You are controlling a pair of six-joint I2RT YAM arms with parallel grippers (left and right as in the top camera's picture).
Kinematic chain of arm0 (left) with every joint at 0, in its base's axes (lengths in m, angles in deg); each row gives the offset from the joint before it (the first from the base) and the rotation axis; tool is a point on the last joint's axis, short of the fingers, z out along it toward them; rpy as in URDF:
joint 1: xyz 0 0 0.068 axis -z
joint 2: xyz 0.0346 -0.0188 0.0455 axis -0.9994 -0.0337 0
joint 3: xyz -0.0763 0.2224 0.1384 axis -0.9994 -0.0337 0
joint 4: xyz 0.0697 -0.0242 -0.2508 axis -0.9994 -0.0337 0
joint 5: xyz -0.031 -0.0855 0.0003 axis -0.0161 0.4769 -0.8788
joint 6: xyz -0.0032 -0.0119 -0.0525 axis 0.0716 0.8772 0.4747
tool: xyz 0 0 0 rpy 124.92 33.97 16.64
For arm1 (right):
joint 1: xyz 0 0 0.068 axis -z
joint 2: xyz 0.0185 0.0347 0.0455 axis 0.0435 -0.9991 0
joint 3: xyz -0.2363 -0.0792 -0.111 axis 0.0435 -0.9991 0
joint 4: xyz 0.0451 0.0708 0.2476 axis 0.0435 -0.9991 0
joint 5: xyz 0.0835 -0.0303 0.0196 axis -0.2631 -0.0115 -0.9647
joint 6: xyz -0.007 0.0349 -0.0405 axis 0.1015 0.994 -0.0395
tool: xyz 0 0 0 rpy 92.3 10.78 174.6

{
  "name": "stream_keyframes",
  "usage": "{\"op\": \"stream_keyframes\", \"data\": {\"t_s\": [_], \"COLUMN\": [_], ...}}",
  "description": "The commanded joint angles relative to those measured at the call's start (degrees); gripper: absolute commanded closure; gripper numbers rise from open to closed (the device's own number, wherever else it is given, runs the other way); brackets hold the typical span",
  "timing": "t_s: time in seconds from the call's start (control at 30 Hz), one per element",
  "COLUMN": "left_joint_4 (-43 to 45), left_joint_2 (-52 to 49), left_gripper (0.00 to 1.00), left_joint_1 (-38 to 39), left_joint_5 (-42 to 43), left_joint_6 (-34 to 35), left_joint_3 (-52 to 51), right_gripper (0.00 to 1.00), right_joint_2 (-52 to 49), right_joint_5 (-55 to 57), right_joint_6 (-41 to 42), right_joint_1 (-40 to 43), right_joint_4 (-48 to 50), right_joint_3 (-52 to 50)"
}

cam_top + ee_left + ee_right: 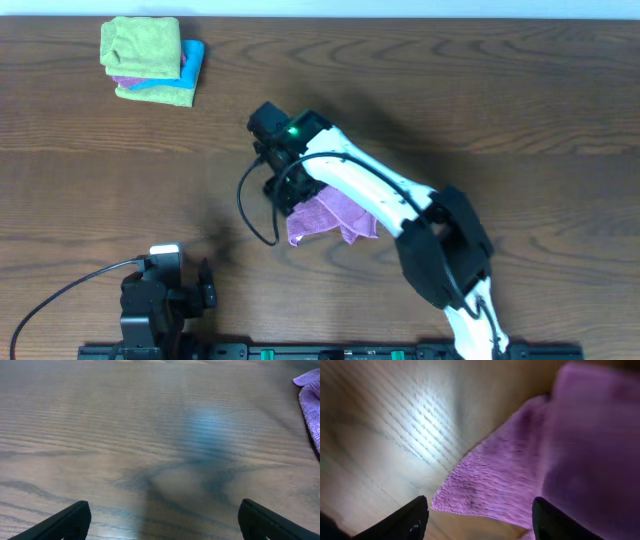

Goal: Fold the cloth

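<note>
The lilac-purple terry cloth (335,215) lay bunched near the middle of the dark wood-grain table (500,100). It was partly hidden under the white forearm of the right arm. What showed of it spread mostly across the table, left to right, with ragged corners hanging toward the near edge. It was too crumpled for me to name a clean long axis.

The right gripper (283,190) hung right over the cloth's left end, so that arm was plainly the nearer one. In its wrist view the two black fingers (410,520) stood well apart. A fuzzy corner of the cloth lay on the wood just ahead of the gap, with the thicker mass off to one side. Nothing was pinched that I could see.

The left gripper (167,522) sat well apart by the near left edge, spread wide over bare wood. The cloth was only a purple sliver at the far right of its view. Any next pinch, I judged, would fall to the right arm, on that near corner.
</note>
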State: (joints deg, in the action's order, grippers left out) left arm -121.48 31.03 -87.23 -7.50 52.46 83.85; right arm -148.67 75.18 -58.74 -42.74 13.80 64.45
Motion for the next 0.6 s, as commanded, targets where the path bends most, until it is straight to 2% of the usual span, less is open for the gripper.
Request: {"op": "stream_keyframes", "data": {"t_s": [0.0, 0.23, 0.43, 0.57], "left_joint_4": [-1.77, -1.77, -1.77, -1.77], "left_joint_2": [0.37, 0.37, 0.37, 0.37], "left_gripper": [0.05, 0.05, 0.05, 0.05], "left_joint_1": [-0.28, -0.28, -0.28, -0.28], "left_joint_5": [-0.22, -0.22, -0.22, -0.22], "left_joint_6": [0.42, 0.42, 0.42, 0.42], "left_joint_3": [-1.95, -1.95, -1.95, -1.95], "right_gripper": [0.32, 0.3, 0.3, 0.31], "right_joint_2": [5.33, 8.33, 8.31, 8.31], "right_joint_5": [9.6, 22.77, 22.73, 22.64], "right_joint_6": [-1.42, -7.96, -10.12, -10.36], "right_joint_1": [0.79, 1.07, 1.11, 1.11], "right_joint_4": [0.07, -6.73, -10.95, -10.73], "right_joint_3": [0.17, 0.15, -0.28, -4.17]}}
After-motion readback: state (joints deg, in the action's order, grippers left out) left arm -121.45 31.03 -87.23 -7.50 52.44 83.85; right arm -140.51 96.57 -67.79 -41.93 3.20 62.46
